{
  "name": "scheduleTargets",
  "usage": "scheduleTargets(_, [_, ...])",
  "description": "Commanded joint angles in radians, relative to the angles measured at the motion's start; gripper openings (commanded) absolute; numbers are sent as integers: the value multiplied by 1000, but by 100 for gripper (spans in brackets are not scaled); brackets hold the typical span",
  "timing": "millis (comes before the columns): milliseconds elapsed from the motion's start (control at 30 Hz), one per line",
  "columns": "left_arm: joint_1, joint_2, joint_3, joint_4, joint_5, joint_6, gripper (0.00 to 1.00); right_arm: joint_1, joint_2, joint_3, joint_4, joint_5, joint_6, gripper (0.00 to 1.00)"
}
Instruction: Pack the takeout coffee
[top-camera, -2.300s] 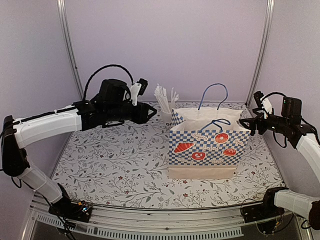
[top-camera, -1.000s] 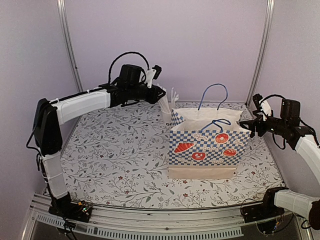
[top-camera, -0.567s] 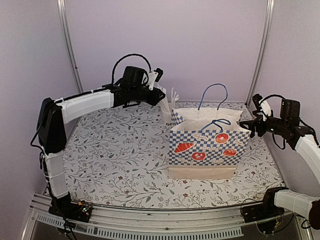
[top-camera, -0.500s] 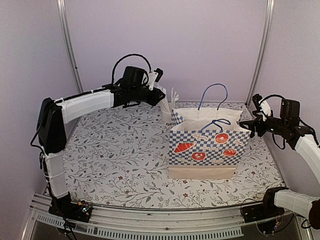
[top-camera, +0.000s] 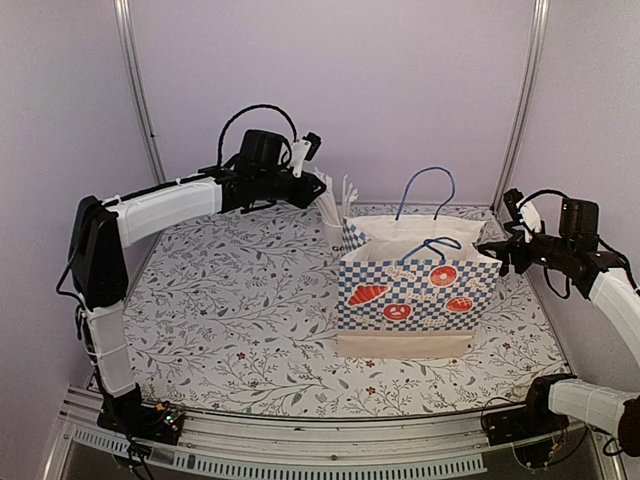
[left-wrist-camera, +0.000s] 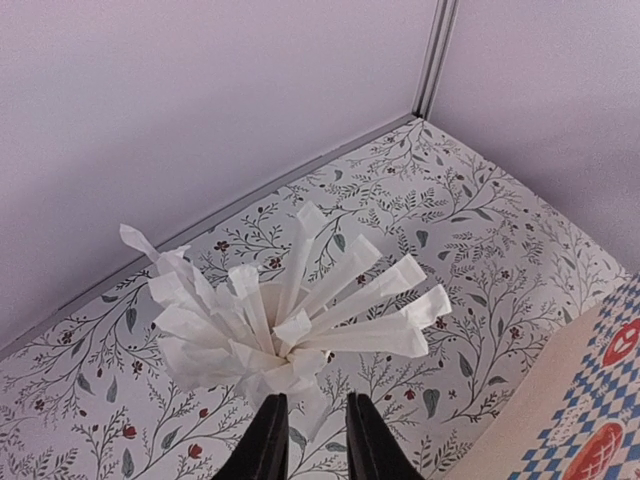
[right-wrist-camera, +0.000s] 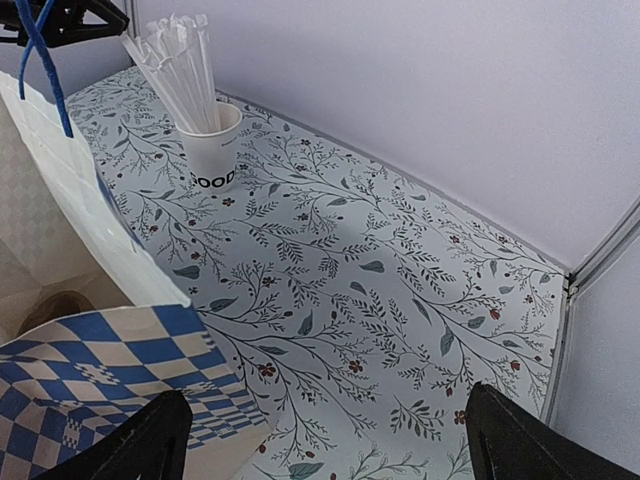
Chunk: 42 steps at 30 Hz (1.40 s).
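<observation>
Over the straw cup (right-wrist-camera: 212, 155) at the back of the table (top-camera: 230, 320): left fingers (left-wrist-camera: 268, 440), narrowly parted, straw ends seen through the gap; cannot tell whether gripping. Just beside the right end of the paper bag (top-camera: 415, 285): right fingers (right-wrist-camera: 520, 440), spread wide, holding nothing. Cannot see the takeout coffee in any view.

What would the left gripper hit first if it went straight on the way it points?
The straws. The left gripper points down into the fanned bundle, whose nearest paper ends lie just past its slightly parted fingertips. Whether one already sits between them is unclear. The cup holding them would come after.
</observation>
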<state>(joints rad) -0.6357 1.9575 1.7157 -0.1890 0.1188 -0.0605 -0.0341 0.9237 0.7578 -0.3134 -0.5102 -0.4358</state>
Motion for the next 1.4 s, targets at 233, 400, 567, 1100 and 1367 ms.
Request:
scheduleTargets(233, [16, 33, 42, -17, 11, -14, 22, -5, 5, -9, 0, -23, -14, 99])
scheduleTargets(400, [15, 54, 61, -28, 21, -16, 21, -5, 5, -9, -1, -24, -15, 99])
scheduleTargets(567, [15, 65, 65, -32, 21, -19, 20, -5, 6, -9, -2, -24, -17, 99])
scheduleTargets(1100, [10, -59, 64, -64, 43, -37, 4, -5, 9, -8, -5, -31, -20, 99])
scheduleTargets(1367, [8, -143, 66, -94, 17, -22, 3, -6, 12, -8, -7, -31, -21, 99])
